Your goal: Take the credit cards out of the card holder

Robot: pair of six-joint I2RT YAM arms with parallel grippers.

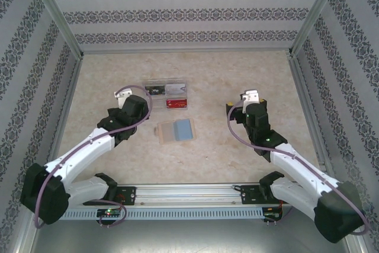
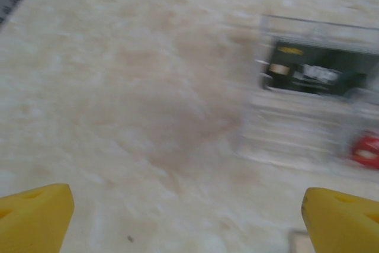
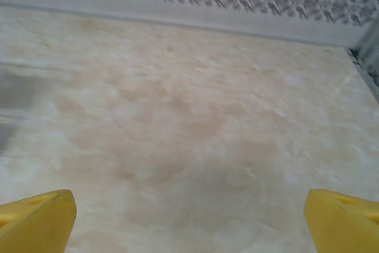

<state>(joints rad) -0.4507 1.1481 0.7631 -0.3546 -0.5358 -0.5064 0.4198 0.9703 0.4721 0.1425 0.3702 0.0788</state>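
The tan card holder (image 1: 160, 134) lies flat near the middle of the table. A pale grey credit card (image 1: 170, 130) and a blue-grey one (image 1: 184, 129) lie side by side over it, and I cannot tell whether they sit in it or on it. My left gripper (image 1: 122, 95) hovers to the upper left of the holder. In the left wrist view the left gripper (image 2: 186, 220) is open, its yellow fingertips (image 2: 35, 217) wide apart over bare table. My right gripper (image 1: 251, 95) is well off to the holder's right. In the right wrist view the right gripper (image 3: 189, 223) is open and holds nothing.
A clear plastic tray (image 1: 167, 94) with a black card (image 2: 311, 75) and a red card (image 2: 367, 149) stands just behind the holder. Patterned walls (image 1: 189, 16) close off the back and both sides. A rail (image 1: 189, 194) runs along the near edge between the arm bases.
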